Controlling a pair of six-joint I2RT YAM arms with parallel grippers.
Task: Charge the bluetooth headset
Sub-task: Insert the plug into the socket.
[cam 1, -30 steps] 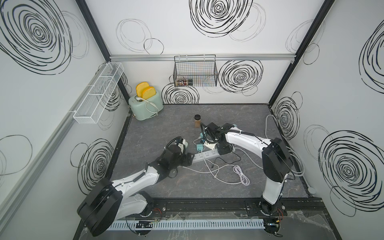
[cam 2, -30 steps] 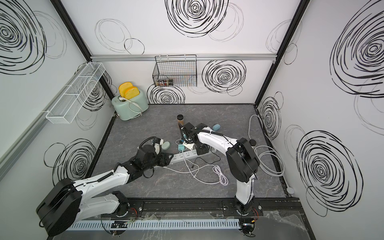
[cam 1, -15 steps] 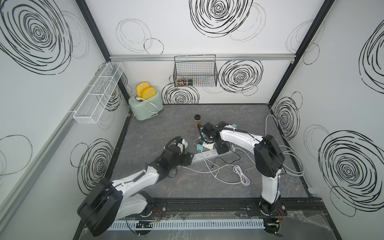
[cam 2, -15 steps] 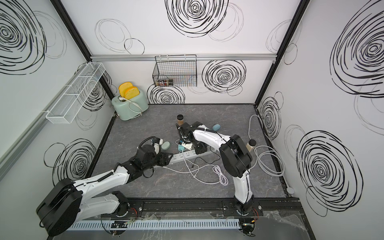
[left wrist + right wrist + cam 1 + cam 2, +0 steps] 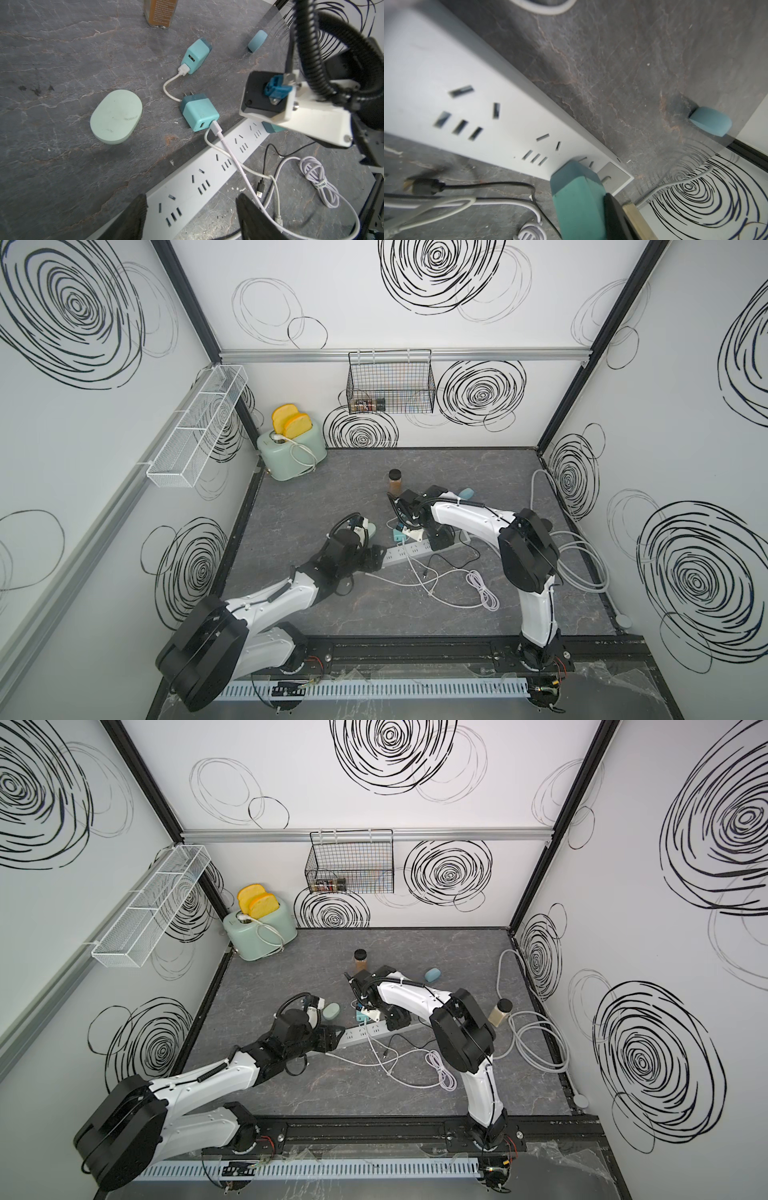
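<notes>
The pale green oval headset case [image 5: 116, 116] lies shut on the grey floor beside my left arm, also in both top views [image 5: 370, 529] [image 5: 331, 1011]. My left gripper [image 5: 191, 220] [image 5: 376, 558] is open, its fingers straddling one end of the white power strip [image 5: 207, 172] [image 5: 365, 1031]. At the strip's other end my right gripper [image 5: 591, 216] [image 5: 395, 1019] is shut on a teal charger [image 5: 577, 199], whose dark end rests on the strip [image 5: 467, 104] by the switch. Two more teal chargers [image 5: 199, 112] [image 5: 197, 55] lie loose with white cables plugged in.
A blue oval case [image 5: 467, 492] [image 5: 710, 121] lies toward the back right. A brown jar [image 5: 395, 481] stands behind the right gripper, a pale jar [image 5: 500, 1011] at the right. Loose cables [image 5: 478, 585] sprawl in front of the strip. A toaster [image 5: 291, 448] sits back left.
The right arm's elbow has swung a little to the left while its gripper stays at the strip's end. The left arm has not moved.
</notes>
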